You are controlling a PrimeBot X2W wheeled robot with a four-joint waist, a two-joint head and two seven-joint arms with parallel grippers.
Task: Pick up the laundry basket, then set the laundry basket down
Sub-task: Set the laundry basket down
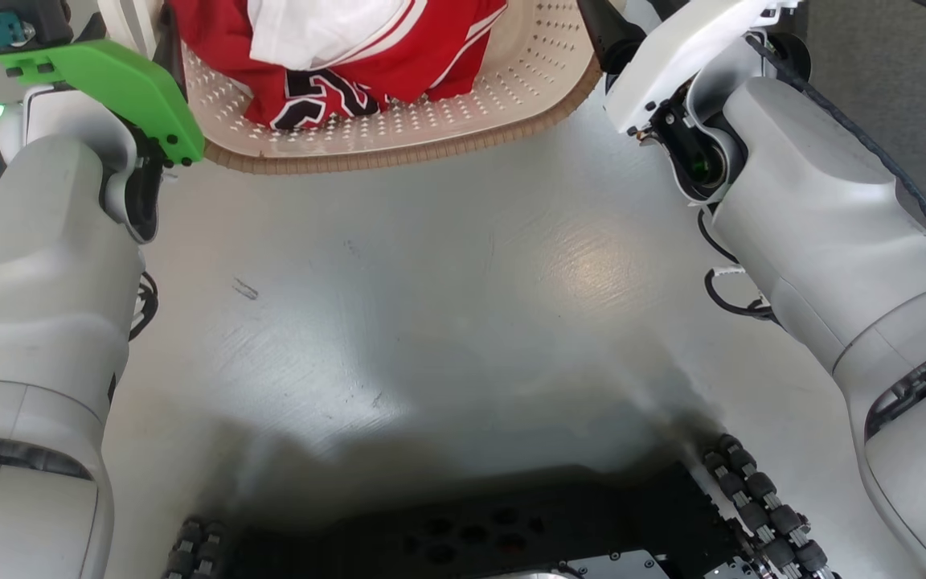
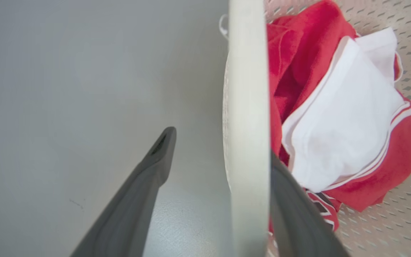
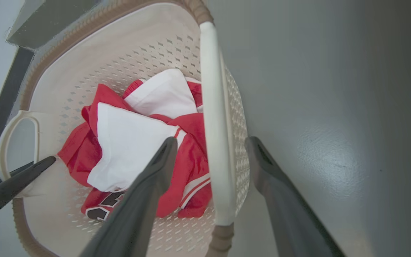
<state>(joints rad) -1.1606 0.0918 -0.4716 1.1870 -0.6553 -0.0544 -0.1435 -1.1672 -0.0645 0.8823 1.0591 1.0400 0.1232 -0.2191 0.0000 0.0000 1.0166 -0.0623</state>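
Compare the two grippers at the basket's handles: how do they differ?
The left gripper has the left handle close against its inner finger, far from the outer one; the right gripper has the right handle about midway. The left gripper's inner finger is partly hidden behind the handle; the right gripper's fingers both show clearly. Shared: open jaws astride a handle of the laundry basket.

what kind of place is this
Indoors, probably a lab or utility room, though that is a guess. The floor is smooth, grey and lightly scuffed, with a sheen from overhead light, and a basket holds red and white clothes.
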